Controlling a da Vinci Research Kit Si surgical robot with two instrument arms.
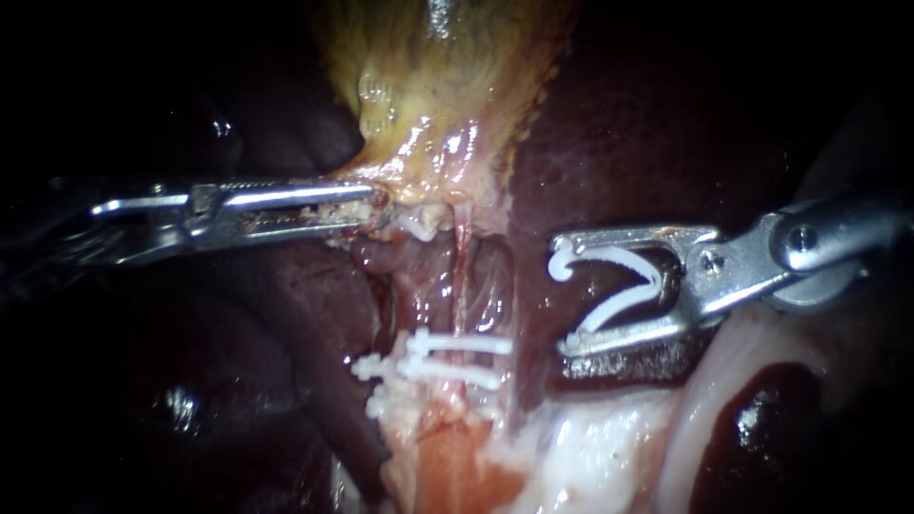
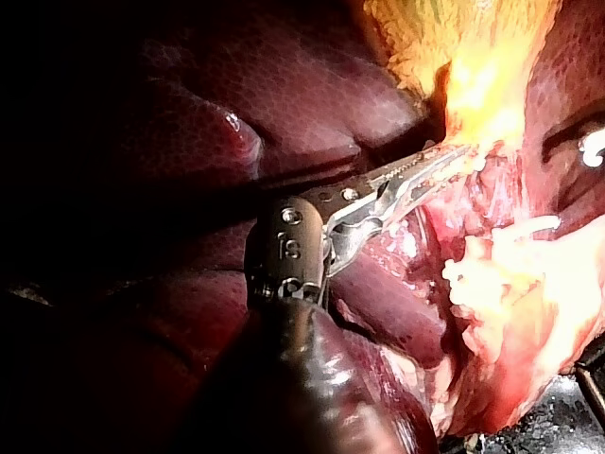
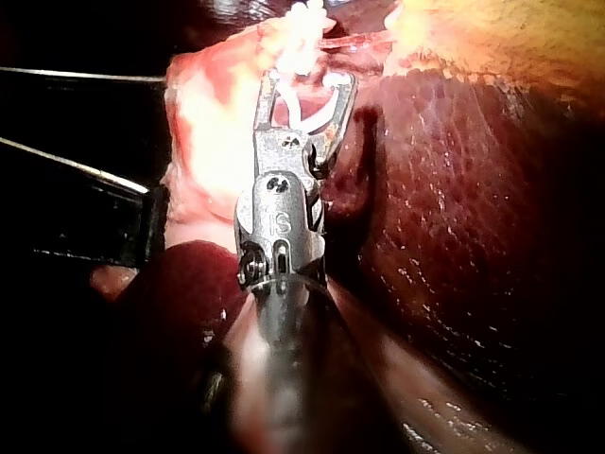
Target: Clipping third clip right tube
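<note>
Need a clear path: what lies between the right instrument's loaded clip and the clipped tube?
Endoscope view: only a strip of dark liver separates the loaded clip from the tube.

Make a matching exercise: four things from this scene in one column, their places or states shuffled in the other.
1 left metal instrument
2 right metal instrument
3 closed white plastic clips
4 yellowish gallbladder

A across the pale tube
B top of the endoscope view
C carrying an open white clip
D gripping pale tissue below the gallbladder

Pairs: 1-D, 2-C, 3-A, 4-B
</note>
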